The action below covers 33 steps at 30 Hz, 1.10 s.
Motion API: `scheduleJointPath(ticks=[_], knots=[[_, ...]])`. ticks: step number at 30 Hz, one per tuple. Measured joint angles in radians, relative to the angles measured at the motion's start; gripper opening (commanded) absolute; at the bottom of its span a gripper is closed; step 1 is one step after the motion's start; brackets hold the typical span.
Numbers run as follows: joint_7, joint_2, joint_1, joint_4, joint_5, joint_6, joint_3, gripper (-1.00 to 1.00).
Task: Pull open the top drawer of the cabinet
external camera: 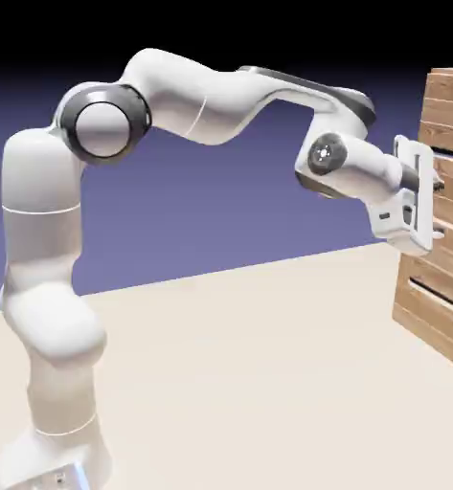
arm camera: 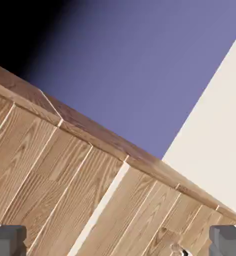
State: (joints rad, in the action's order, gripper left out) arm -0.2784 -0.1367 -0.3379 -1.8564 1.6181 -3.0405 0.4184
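The tall light-brown plank cabinet (external camera: 447, 211) stood at the scene's right edge on the pale surface (external camera: 268, 364). The white arm's gripper (external camera: 427, 196) was in front of the cabinet, jaws spread apart. Judged progress: the handle was apparently not yet reached, the pull remaining. The drawer's contents were not visible.

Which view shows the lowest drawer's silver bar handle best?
The exterior view: the slim silver bar handle shows on the light-brown plank cabinet, below the gripper. The hand view shows only wood planks, no clear handle.
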Motion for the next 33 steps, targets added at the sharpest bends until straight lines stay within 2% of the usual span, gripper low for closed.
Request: scheduleJointPath(ticks=[29, 33], knots=[[0.361, -0.551, -0.253, 0.743, 1.261, -0.003, 0.326, 0.00], [0.197, -0.616, -0.238, 0.816, 1.148, -0.017, 0.346, 0.00]])
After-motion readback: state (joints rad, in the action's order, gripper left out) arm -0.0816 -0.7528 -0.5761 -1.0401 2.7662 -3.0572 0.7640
